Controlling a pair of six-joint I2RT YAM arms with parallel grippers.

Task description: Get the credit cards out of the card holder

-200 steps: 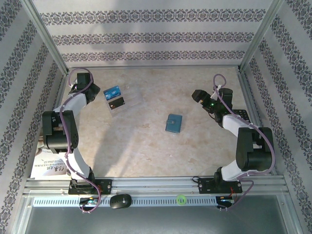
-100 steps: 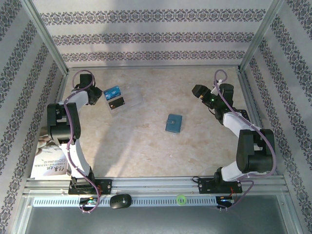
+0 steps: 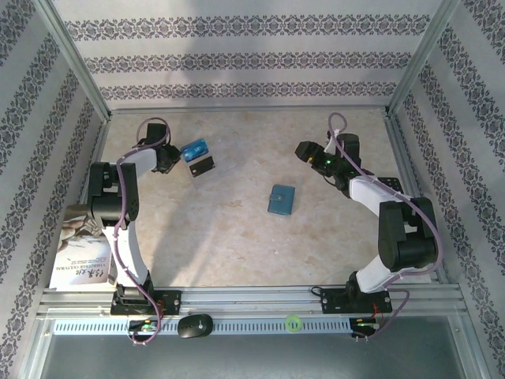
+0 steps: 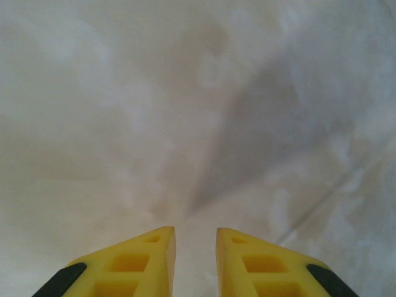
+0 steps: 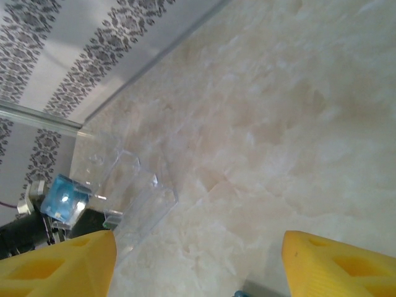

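Note:
The teal card holder (image 3: 281, 200) lies closed and flat on the table's middle, apart from both arms. A blue card (image 3: 194, 148) and a dark card (image 3: 202, 166) stand in a clear plastic stand (image 3: 207, 160) at the back left. My left gripper (image 3: 170, 158) sits just left of that stand, its yellow fingertips (image 4: 162, 242) a narrow gap apart over bare table with nothing between them. My right gripper (image 3: 304, 150) hovers at the back right, wide open and empty. Its wrist view shows the clear stand (image 5: 133, 198) and the blue card (image 5: 62, 199) across the table.
A black calculator (image 3: 392, 185) lies by the right wall, behind the right arm. A printed booklet (image 3: 79, 253) lies at the left edge. Patterned walls and metal posts enclose the table. A black mouse (image 3: 195, 325) and a green ring (image 3: 293, 322) sit on the front rail.
The left gripper swung right towards the cards and its jaws narrowed. The stand with its cards shifted slightly right. The right gripper moved left towards the table's middle and narrowed a little.

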